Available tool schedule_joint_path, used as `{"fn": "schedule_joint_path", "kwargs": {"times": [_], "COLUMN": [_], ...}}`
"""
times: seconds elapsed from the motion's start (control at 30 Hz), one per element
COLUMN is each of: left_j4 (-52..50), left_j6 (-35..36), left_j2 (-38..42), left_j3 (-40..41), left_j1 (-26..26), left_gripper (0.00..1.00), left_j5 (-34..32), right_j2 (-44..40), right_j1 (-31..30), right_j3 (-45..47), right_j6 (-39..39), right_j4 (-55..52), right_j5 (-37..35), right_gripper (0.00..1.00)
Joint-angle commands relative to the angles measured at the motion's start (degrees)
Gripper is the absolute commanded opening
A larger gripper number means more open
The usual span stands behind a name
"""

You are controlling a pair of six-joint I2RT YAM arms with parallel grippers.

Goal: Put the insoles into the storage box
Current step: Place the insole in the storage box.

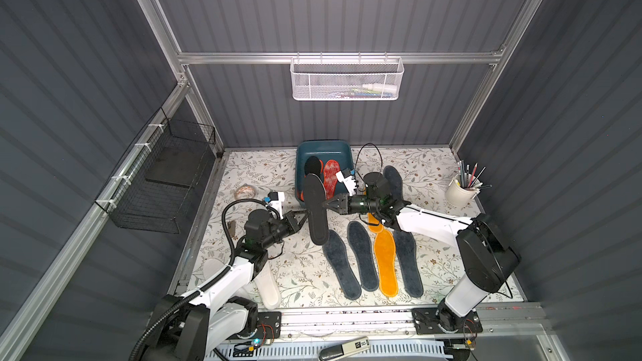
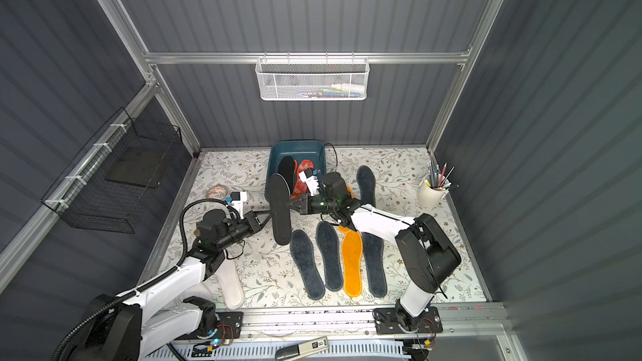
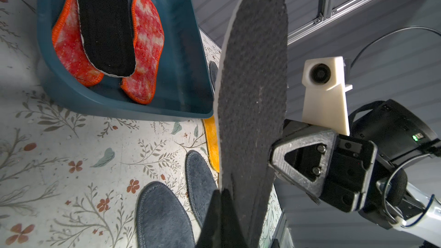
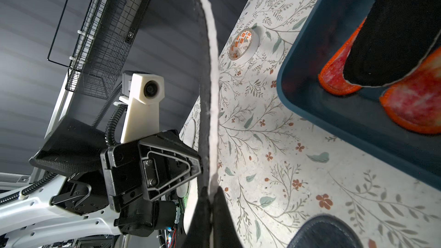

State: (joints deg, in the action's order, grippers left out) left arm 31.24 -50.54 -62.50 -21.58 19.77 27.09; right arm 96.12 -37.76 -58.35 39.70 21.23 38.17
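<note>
The held black insole hangs in the air between the 2 arms, clear of the surface, its dark face turned upward in both top views. The left claw is pinched tight on 1 long edge and the right claw is pinched tight on the opposite long edge, so both grip the same pad at mid-length. In the right wrist view the insole is seen edge-on, its white underside showing, with the left claw clamped from the far side.

The insole's long axis runs from the near rim of the storage box back toward the robot. Its far end overlaps the box's near left corner, and the box lies straight beyond it along that axis. The right claw sits just beside the box's near right corner, so the right arm looks nearer for the carry. 1 claw would have to let go first.

Inside the box, a black insole lies over 2 red-orange mottled insoles, with bare floor behind and to their right. On the surface below wait grey-blue insoles, an orange-yellow insole and a white insole partly under the left arm.
</note>
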Motion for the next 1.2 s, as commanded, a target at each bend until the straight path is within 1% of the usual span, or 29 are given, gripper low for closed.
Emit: {"fn": "schedule_joint_path", "kwargs": {"times": [0.0, 0.1, 0.13, 0.17, 0.2, 0.23, 0.37, 0.4, 0.57, 0.63, 0.8, 0.93, 1.17], "left_j4": [-0.5, -2.2, -3.5, -4.9, -6.2, -7.7, -15.3, -17.9, -29.4, -33.0, -37.2, -38.9, -40.6], "left_j6": [2.1, 2.7, 3.1, 3.3, 3.8, 4.2, 7.3, 8.4, 13.4, 15.1, 16.6, 17.0, 16.6], "left_j2": [0.2, 1.2, 1.7, 2.3, 3.2, 4.3, 9.6, 11.3, 18.7, 20.7, 22.9, 23.5, 24.4], "left_j3": [-3.1, -3.8, -4.3, -4.6, -4.8, -5.1, -6.3, -6.6, -7.5, -8.0, -8.7, -9.1, -8.9], "left_j1": [-0.4, -0.3, -0.4, -0.4, -0.4, -0.4, -0.5, -0.4, -0.4, -0.5, -0.5, -0.4, -0.4], "left_gripper": [0.00, 0.00, 0.14, 0.48, 0.85, 1.00, 1.00, 1.00, 1.00, 1.00, 1.00, 1.00, 1.00], "left_j5": [0.4, -0.2, -0.9, -1.4, -2.0, -2.9, -7.2, -9.3, -18.2, -20.0, -21.2, -21.6, -22.2], "right_j2": [0.0, -0.2, -0.3, -0.3, -0.4, -0.2, 0.1, 0.4, 3.7, 5.6, 11.8, 17.2, 25.1], "right_j1": [-0.4, -0.1, 0.2, 0.4, 0.9, 1.6, 4.8, 5.5, 8.4, 9.6, 11.0, 11.7, 12.7], "right_j3": [-2.3, -3.1, -3.3, -3.7, -4.3, -4.8, -6.6, -7.7, -15.2, -18.6, -28.9, -36.3, -45.7], "right_j6": [-0.1, -0.6, -0.5, -0.6, -0.7, -0.8, -0.5, -0.7, -4.3, -5.0, -9.3, -11.7, -14.0], "right_j4": [-1.8, -3.3, -3.7, -4.4, -5.5, -6.4, -7.9, -9.2, -16.6, -17.9, -24.0, -27.4, -31.8], "right_j5": [-0.4, -1.7, -2.2, -2.6, -3.1, -3.7, -5.1, -5.8, -8.8, -9.4, -12.2, -12.6, -13.5], "right_gripper": [0.00, 0.00, 0.00, 0.00, 0.00, 0.00, 0.00, 0.00, 0.00, 0.00, 0.00, 0.00, 0.00]}}
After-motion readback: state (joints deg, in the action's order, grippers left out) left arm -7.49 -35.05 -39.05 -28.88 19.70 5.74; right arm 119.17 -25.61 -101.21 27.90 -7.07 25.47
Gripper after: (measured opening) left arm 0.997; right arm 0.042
